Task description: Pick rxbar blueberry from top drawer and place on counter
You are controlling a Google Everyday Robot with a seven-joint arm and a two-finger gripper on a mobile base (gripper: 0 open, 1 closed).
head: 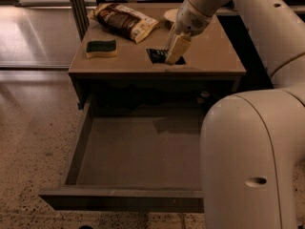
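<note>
Camera view: gripper [173, 55] over half-hidden rxbar [156, 56]

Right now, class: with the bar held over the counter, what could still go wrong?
1. The gripper holds the rxbar blueberry close to the front edge of the counter; released there, it might slip off into the open top drawer below.
2. Pulling away, the arm could nudge the bowl just behind it.

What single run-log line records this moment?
gripper: at snack bar, low over counter | drawer: open, bare
</note>
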